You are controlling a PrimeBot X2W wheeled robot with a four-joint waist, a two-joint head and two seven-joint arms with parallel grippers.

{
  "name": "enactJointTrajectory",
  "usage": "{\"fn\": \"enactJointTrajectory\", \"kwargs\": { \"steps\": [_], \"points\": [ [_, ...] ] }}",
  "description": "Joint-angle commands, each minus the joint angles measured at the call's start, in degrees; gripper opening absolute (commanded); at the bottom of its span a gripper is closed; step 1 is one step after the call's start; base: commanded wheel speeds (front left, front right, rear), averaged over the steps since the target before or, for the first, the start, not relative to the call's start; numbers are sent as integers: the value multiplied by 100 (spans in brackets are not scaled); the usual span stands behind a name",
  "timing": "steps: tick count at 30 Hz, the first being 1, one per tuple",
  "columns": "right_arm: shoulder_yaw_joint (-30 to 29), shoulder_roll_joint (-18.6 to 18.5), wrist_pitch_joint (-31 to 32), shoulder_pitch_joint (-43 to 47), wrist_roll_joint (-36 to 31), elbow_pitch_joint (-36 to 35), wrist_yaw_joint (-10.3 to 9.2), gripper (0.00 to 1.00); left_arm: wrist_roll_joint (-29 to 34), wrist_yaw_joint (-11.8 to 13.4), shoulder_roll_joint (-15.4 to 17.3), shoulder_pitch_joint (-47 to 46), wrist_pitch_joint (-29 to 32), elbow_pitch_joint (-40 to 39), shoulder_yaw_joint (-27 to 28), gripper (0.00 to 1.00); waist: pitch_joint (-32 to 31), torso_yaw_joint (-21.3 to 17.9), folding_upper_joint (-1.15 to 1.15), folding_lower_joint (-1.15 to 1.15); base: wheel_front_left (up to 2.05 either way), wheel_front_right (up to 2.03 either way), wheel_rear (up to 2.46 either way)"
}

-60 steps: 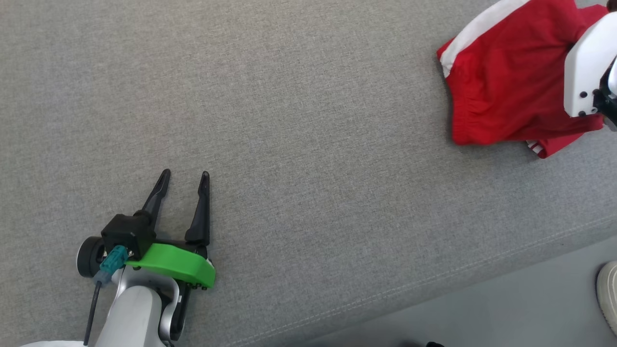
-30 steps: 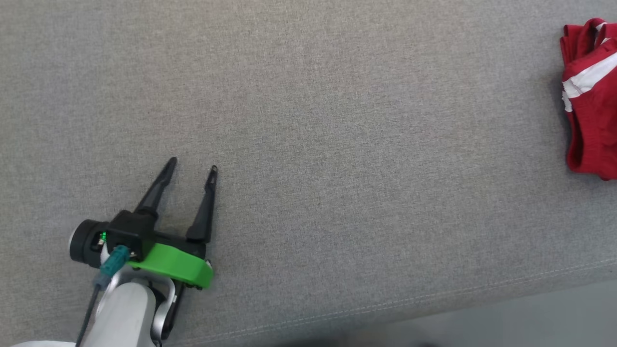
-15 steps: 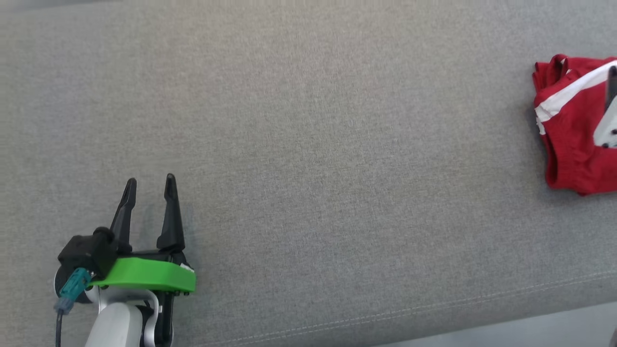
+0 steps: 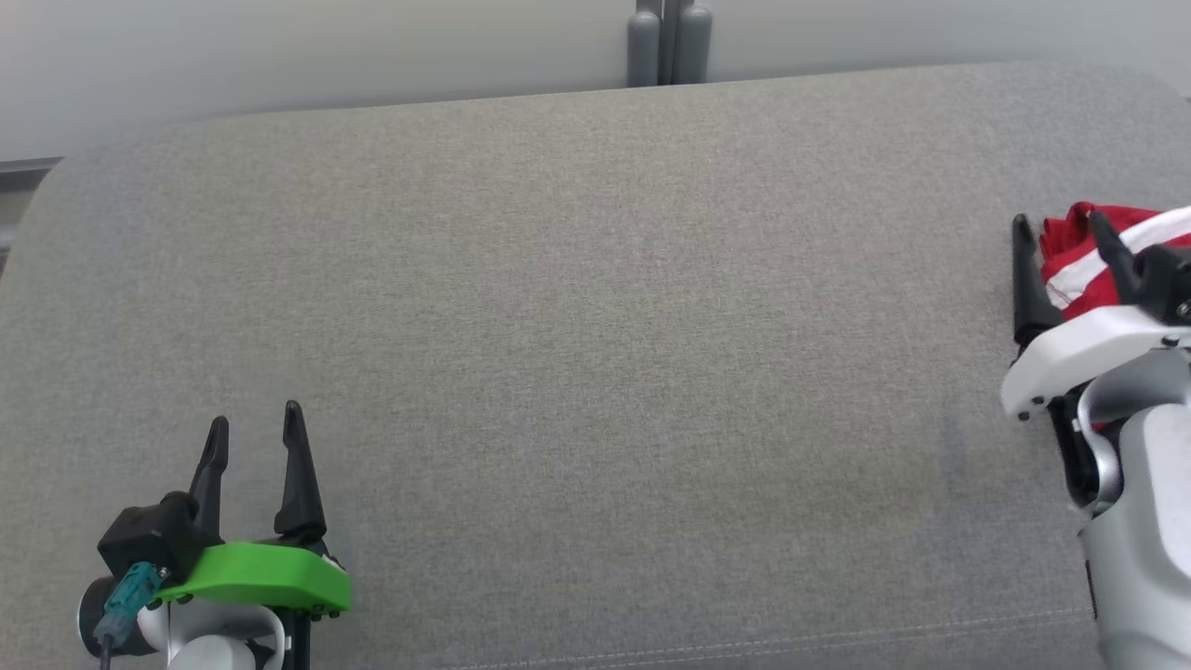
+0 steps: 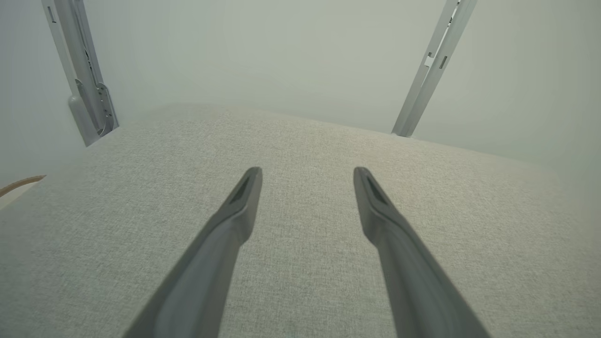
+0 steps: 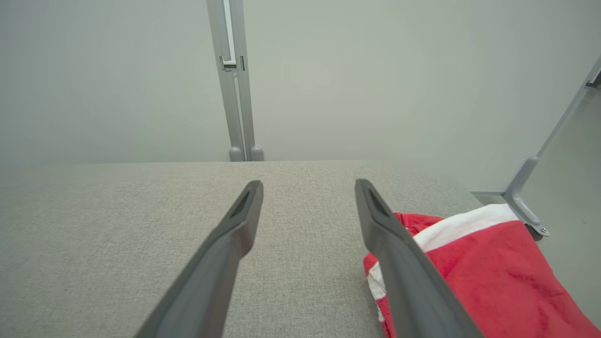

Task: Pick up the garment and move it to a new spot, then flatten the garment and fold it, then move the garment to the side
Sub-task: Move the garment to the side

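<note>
Red-and-white garment (image 6: 493, 272) sits bunched at the bench's (image 4: 595, 326) right end, partly hidden by the right hand (image 4: 1061, 223), whose fingers are apart and gripping nothing. The frame edge cuts the rest off. Left hand (image 4: 256, 416), also apart, hovers well away. Grey post (image 4: 668, 42) behind.

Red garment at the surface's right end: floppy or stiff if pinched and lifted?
Likely floppy: the red garment lies bunched in soft folds, so a pinch lift would probably let it drape. Probably light: thin-looking cloth. Pushed, it may wrinkle rather than slide; the grey surface looks textured.
</note>
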Motion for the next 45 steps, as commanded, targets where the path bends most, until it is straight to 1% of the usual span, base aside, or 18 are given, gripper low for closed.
{"fn": "enactJointTrajectory", "kwargs": {
  "steps": [1,5,8,11,12,17,21,24,28,32,34,40,45],
  "points": [
    [66,62,-117,165,43,-89,-5,100,6,36,51,79,-2,28,26,100,-257,282,0,0,0,0,0],
    [295,218,-521,600,77,-390,-7,100,12,17,86,160,-33,88,47,100,-361,438,0,0,0,0,0],
    [296,397,-748,880,45,-533,-7,100,42,14,106,209,-65,130,66,100,-456,547,0,0,0,0,0],
    [266,534,-850,1172,-98,-594,-7,100,91,7,118,298,-70,187,66,100,-561,644,0,0,0,0,0],
    [292,555,-820,1297,-269,-589,-7,100,96,-5,110,337,-77,208,56,100,-604,678,0,0,0,0,0],
    [61,782,-919,1735,-388,-641,-7,100,162,-58,121,533,-106,270,58,100,-779,737,0,0,0,0,0],
    [-40,824,-972,1957,-358,-664,-7,100,215,-147,103,619,-115,341,19,100,-853,743,0,0,0,0,0],
    [39,833,-953,2086,-191,-607,-7,100,268,-202,121,662,-110,409,-30,100,-886,716,0,0,0,0,0],
    [68,828,-912,2199,-174,-538,-7,100,323,-245,119,649,-113,448,-33,100,-878,629,0,0,0,0,0],
    [72,829,-905,2199,-153,-467,-7,100,358,-250,109,678,-114,461,5,100,-872,540,0,0,0,0,0],
    [122,831,-852,2209,-273,-389,-7,100,370,-244,97,717,-113,475,30,100,-861,477,0,0,0,0,0],
    [271,829,-882,2107,-160,-187,-7,100,404,-312,124,775,-114,574,70,100,-787,334,0,0,0,0,0],
    [370,830,-912,2123,-108,-117,-7,100,429,-355,81,765,-114,586,109,100,-722,310,0,0,0,0,0]
  ]
}}
